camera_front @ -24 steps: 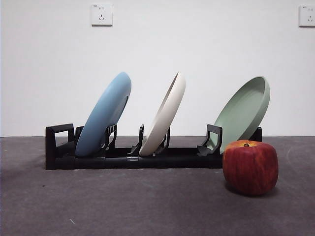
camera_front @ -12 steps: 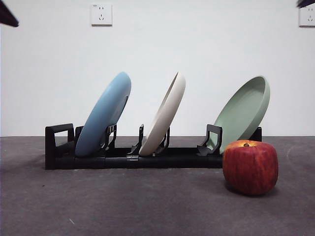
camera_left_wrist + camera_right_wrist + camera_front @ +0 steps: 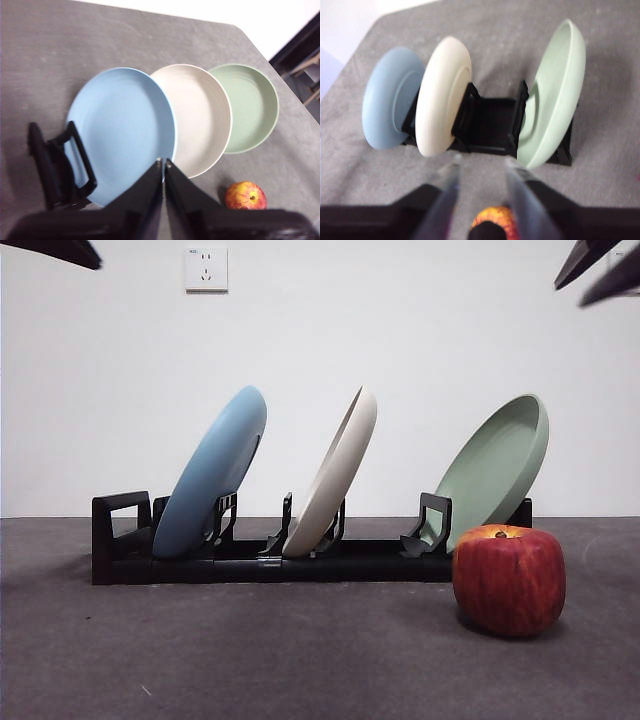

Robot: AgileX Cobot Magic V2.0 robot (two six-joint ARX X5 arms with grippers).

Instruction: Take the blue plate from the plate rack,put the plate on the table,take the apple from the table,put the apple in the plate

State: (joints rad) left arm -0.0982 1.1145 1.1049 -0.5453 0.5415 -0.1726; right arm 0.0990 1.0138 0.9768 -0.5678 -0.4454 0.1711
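Left wrist view shows the left gripper (image 3: 163, 162) with jaws pressed together above the blue plate (image 3: 122, 131), which leans in the plate rack (image 3: 55, 167), while the right gripper (image 3: 481, 167), jaws apart, hovers over the apple (image 3: 492, 222) on the table (image 3: 250, 650).

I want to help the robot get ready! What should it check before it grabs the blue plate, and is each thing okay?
1. Round matte light-blue plate leaning in the long black plastic plate rack: ok.
2. Nothing touching the blue plate besides the rack; the cream-white plate stands apart: ok.
3. Left tool above the blue plate, jaws closed, must open first: not ok.
4. Right tool open, empty, above the red apple: ok.
5. Bare dark grey table in front of the rack for landing the plate: ok.
6. Rack fixed to the table: cannot tell.
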